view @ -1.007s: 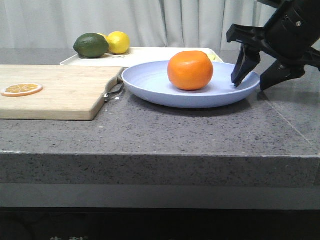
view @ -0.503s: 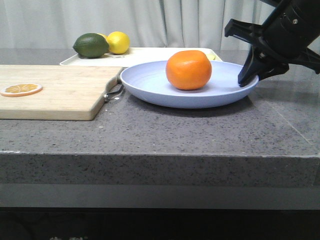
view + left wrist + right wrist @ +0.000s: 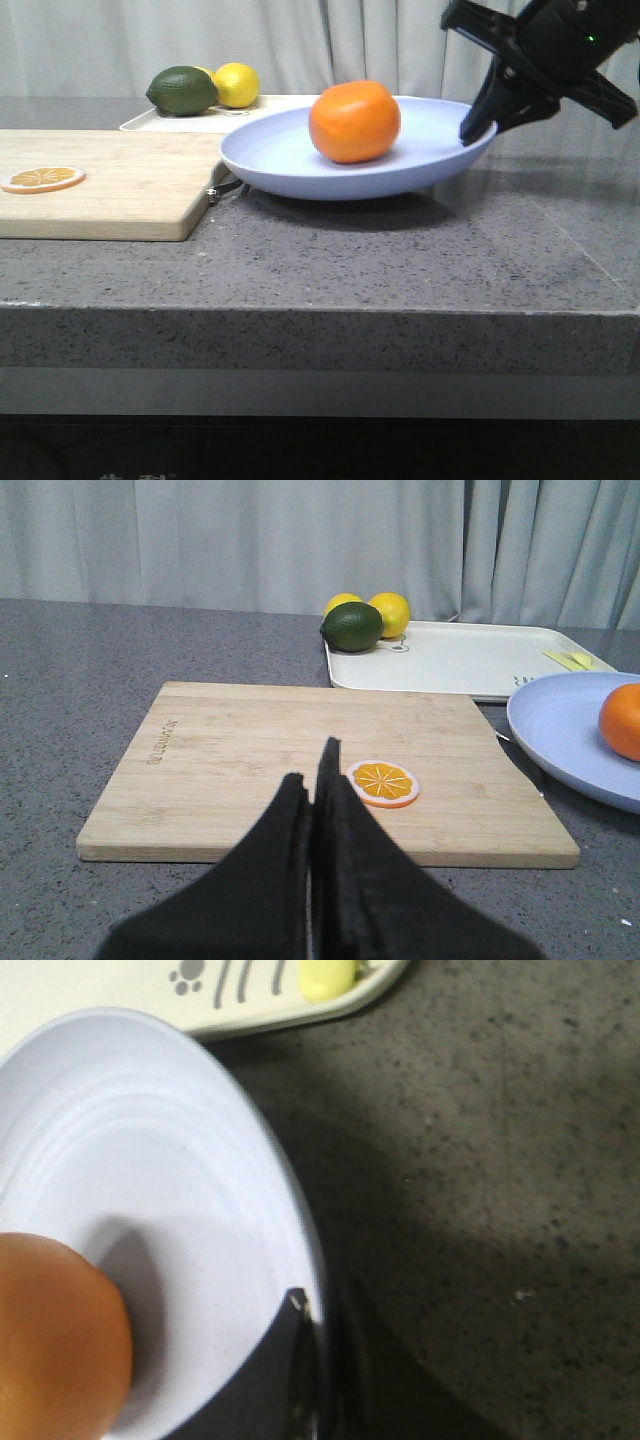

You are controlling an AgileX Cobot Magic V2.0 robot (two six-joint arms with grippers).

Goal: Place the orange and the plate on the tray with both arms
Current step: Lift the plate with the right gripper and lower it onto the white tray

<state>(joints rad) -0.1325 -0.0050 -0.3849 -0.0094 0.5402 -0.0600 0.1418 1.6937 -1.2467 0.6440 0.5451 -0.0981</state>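
Front view: your right gripper is clamped on the right rim of the plate, and that side is lifted, so the plate tilts down to the left with its left edge near the board. The orange sits at about the middle of the plate, so I'd level the plate before you carry it or the fruit may roll off. The tray lies along the back edge of the worktop, just behind the plate, with a lime and lemon on its left end; aim for the free right part. Left wrist view: your left gripper has its fingers pressed together on nothing, hovering over the board near the orange slice; the plate's left rim shows at the right of this view, and that rim is what this arm could support if you want a two-handed lift. Right wrist view: one finger lies on the inside of the plate at the rim and the other goes under it, a thin edge grip, so keep the motion slow and low; the tray corner is close beyond the plate.
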